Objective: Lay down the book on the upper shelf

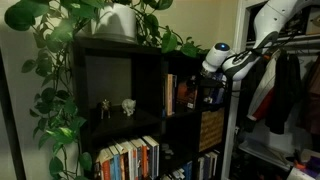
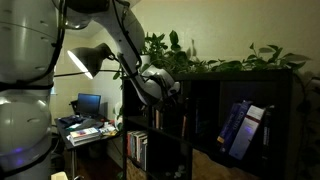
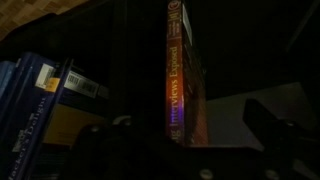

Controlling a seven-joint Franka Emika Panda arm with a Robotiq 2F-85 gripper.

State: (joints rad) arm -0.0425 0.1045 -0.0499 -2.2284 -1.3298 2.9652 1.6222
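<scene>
The book [image 3: 178, 70] stands upright in the wrist view, its orange-red spine with printed lettering facing me. In an exterior view it [image 1: 186, 94] stands in the narrow upper shelf [image 1: 182, 113] of the black-brown bookcase. My gripper [image 3: 185, 132] is open, its dark fingers spread wide to either side of the spine, close to the book and not clamped on it. The gripper [image 1: 209, 86] reaches into the compartment from the front. It also shows at the bookcase's edge in an exterior view [image 2: 166, 88].
A thinner pale-and-orange book [image 1: 170, 92] stands beside the book. Blue books [image 3: 40, 100] lean at the left in the wrist view. Small figurines [image 1: 127, 105] stand in the wider compartment. A leafy plant [image 1: 120, 20] sits on top. Lower rows hold several books [image 1: 130, 160].
</scene>
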